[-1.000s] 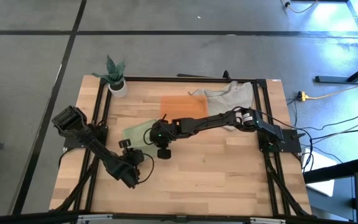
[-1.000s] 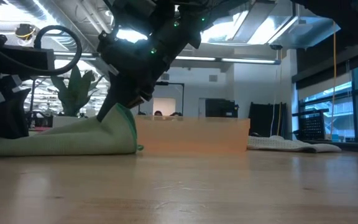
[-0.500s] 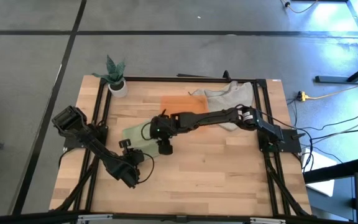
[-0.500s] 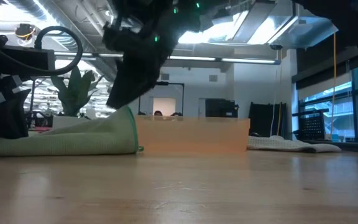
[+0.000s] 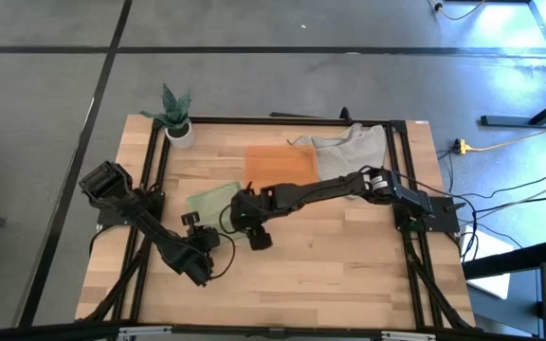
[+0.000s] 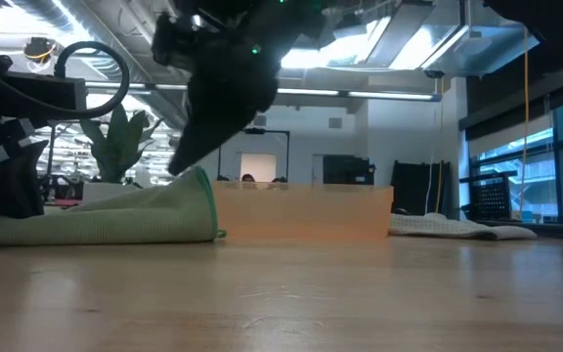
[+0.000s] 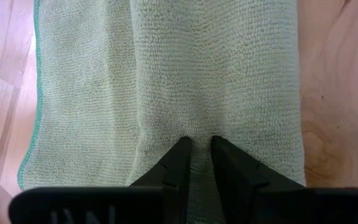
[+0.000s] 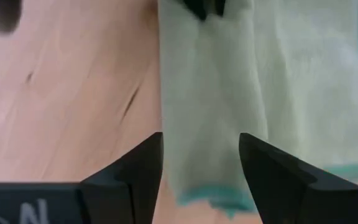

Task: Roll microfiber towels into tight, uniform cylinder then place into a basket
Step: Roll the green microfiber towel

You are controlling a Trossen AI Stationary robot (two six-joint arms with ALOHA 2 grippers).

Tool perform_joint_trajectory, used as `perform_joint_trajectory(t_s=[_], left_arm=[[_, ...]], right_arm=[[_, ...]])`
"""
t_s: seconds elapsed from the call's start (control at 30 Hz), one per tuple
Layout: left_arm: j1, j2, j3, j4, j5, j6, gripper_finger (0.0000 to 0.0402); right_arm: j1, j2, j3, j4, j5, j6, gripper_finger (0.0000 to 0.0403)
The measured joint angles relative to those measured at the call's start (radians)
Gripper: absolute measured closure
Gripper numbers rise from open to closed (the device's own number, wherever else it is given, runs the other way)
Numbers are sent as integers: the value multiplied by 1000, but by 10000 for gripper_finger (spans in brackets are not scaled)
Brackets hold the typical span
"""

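A light green towel (image 5: 211,201) lies on the table left of centre, partly folded over: a thicker band (image 7: 222,74) beside a flat layer (image 7: 79,93). My left gripper (image 5: 195,222) is at its near-left end, shut on the cloth. My right gripper (image 5: 233,214) is open over the towel's right end (image 8: 204,124), with one finger on each side of the thicker band. In the low view, its fingers (image 6: 186,156) are just above the raised end (image 6: 201,178). The orange basket (image 5: 278,161) stands behind the towel. My left gripper pinches the towel's thicker folded band at its end (image 7: 196,138) between its two fingertips. The cloth puckers between them. The fingers run along the band, coming from the table's near-left side. The towel lies on the table.
A pile of grey towels (image 5: 349,147) lies at the far right, beside the basket. A small white plant pot (image 5: 178,131) stands at the far left corner. Bare wood (image 5: 330,256) stretches across the near half of the table.
My right gripper has risen a little off the towel's right end, turned about its wrist and drifted slightly toward the near edge. The towel has stayed in place.
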Motion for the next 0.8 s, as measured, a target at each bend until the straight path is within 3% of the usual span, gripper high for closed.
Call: perform_joint_trajectory(t_s=[0.5,0.8], left_arm=[[0,0,0,5,0,0,344],[-29,1,-3,36,-8,7,346]], right_arm=[[-100,2,-229,303,-159,41,193],[-93,0,-289,342,-177,72,193]])
